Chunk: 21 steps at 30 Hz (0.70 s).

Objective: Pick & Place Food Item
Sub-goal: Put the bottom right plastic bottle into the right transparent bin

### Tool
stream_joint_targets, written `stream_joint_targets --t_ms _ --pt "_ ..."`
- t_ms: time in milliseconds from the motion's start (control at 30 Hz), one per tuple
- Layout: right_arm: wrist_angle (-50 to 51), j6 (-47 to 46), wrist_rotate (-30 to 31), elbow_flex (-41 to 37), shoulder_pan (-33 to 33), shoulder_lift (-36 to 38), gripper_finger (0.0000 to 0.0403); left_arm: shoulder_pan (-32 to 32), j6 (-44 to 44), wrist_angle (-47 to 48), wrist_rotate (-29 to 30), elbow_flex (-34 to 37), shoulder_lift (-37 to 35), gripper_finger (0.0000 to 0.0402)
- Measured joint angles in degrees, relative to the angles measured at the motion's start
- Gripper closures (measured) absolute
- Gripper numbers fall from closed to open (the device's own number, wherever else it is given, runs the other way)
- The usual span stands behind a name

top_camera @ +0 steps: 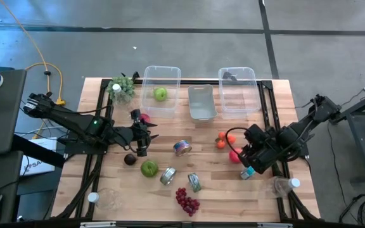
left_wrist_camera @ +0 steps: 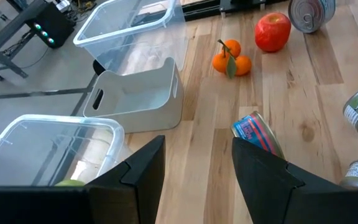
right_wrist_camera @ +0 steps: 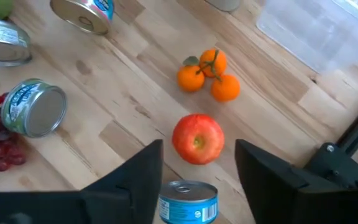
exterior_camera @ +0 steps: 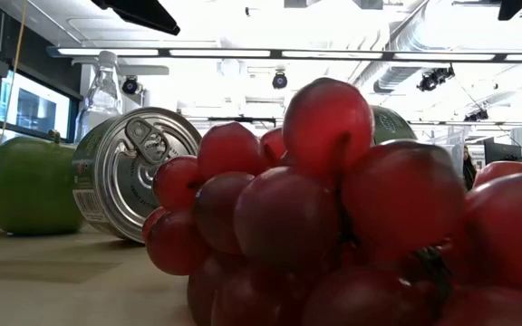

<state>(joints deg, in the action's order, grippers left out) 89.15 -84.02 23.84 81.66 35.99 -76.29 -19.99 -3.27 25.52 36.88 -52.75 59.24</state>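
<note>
right tool [right_wrist_camera: 197, 180] open above the blue-labelled tin can [right_wrist_camera: 188, 200], partly cut off; round red apple [right_wrist_camera: 197, 138] just beyond; left tool [left_wrist_camera: 197, 174] open.

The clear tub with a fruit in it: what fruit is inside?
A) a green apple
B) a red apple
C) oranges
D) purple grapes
A: in the high view a green apple sits inside the left clear tub, while the red apple, oranges and red grapes all lie out on the table.
</note>
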Motion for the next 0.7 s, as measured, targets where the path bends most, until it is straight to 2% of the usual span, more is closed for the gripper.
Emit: stream_joint_targets --t_ms 267,400,533,700 --pt "-4.3 2.0 3.4 0.0 -0.4 0.0 0.0104 0.0 0.0 0.0 0.0 0.0 0.0 0.0224" --pt "-4.0 2.6 2.5 0.0 -1.8 -0.7 0.0064 0.0 -0.2 0.0 0.0 0.0 0.0 0.0224" --pt "-3.4 3.5 -6.7 0.0 -2.9 -0.8 0.0038 0.0 -0.2 0.0 0.0 0.0 0.0 0.0224" --pt "0.0 1.7 -19.5 0.0 -3.9 -0.8 0.0039 0.0 -0.2 0.0 0.0 0.0 0.0 0.0224"
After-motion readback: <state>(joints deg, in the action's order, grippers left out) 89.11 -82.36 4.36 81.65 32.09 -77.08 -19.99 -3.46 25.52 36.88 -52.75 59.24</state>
